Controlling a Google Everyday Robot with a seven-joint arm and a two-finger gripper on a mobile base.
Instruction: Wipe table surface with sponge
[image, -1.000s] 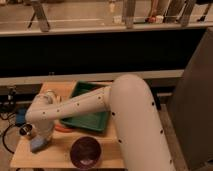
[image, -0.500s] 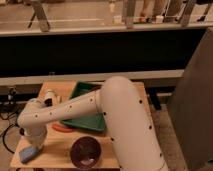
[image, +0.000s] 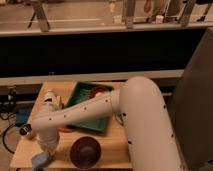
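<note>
The light-blue sponge (image: 40, 160) lies on the light-brown table surface (image: 112, 147) at its front left corner. My gripper (image: 45, 151) points straight down onto the sponge and is shut on it, pressing it against the wood. The white arm reaches in from the right, passing over the tray's middle, and its wrist hides most of the fingers and the sponge's top.
A purple bowl (image: 85, 152) stands just right of the sponge. A green tray (image: 86, 102) holding a red item (image: 98, 91) fills the table's middle. A white bottle (image: 50, 98) stands at the left rear. A dark blue flat object (image: 21, 117) lies off the table's left edge.
The gripper and sponge slid from mid-left toward the front left edge, then a little right along the front edge. Bowl, tray and bottle stayed put.
</note>
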